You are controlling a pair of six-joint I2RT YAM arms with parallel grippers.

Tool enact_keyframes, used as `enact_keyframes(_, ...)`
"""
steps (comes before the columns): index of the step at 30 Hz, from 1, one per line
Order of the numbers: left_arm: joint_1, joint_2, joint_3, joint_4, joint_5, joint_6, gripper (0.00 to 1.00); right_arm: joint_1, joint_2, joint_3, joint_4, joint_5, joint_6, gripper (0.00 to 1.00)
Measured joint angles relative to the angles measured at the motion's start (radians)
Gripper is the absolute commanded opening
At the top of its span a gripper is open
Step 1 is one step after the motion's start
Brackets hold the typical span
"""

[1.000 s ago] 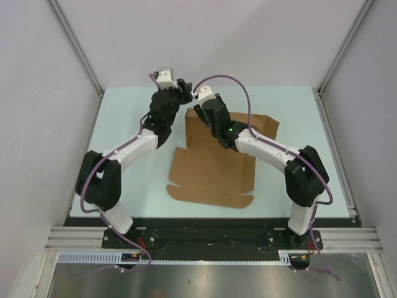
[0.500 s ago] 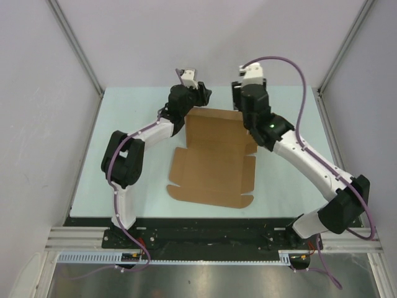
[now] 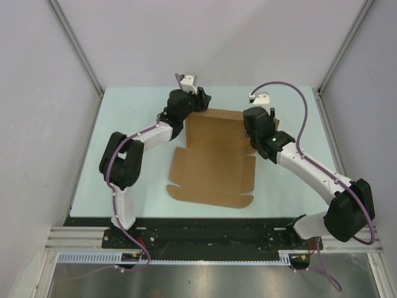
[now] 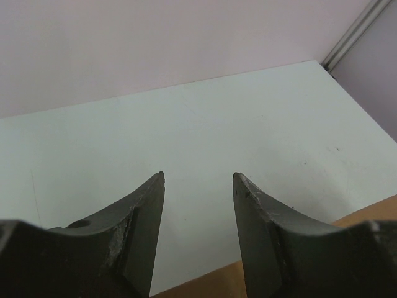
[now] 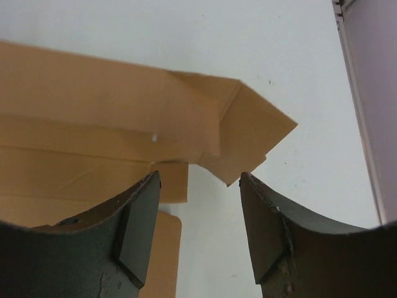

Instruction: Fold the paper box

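pale table [image 3: 124,105] bears paper box [image 3: 214,161], parted fingers [image 5: 135,239] near its far corners.

- Pale mint-green desk [image 3: 130,105], matte, with a few faint marks.
- Plain white walls [image 3: 205,37] on three sides.
- Metal corner post [image 3: 74,46] slanting at far left.
- Silver rail [image 3: 74,238] along the near edge.

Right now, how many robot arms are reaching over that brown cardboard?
2. The left arm reaches to the far left corner of the paper box; the right arm reaches to its far right corner. No others in view.
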Motion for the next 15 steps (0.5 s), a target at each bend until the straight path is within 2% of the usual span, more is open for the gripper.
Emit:
enact_keyframes(6,0.000,0.000,-0.002,0.000,0.004,0.000,0.53,0.134,0.003,-0.031,0.029,0.137,-0.111,0.60)
enact_keyframes(15,0.000,0.000,-0.002,0.000,0.008,0.000,0.53,0.148,0.118,-0.067,0.216,0.237,-0.362,0.56)
